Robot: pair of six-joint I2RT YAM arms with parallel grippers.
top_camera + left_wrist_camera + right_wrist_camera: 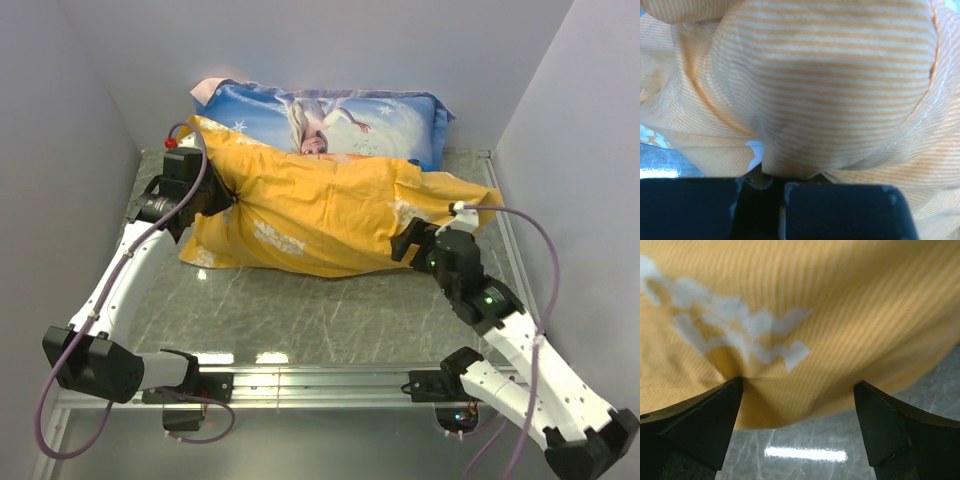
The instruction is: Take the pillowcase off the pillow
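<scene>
Orange pillowcase (825, 85) in left end effector (774, 186)

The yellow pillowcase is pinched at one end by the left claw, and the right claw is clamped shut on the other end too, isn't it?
Not quite. The right gripper is open: the right wrist view shows its two fingers standing wide apart, with the pillowcase fabric lying between them. The left gripper is indeed shut on the other end.

Elsa pillow (400, 115) btm edge behind pillowcase (320, 215)
</scene>
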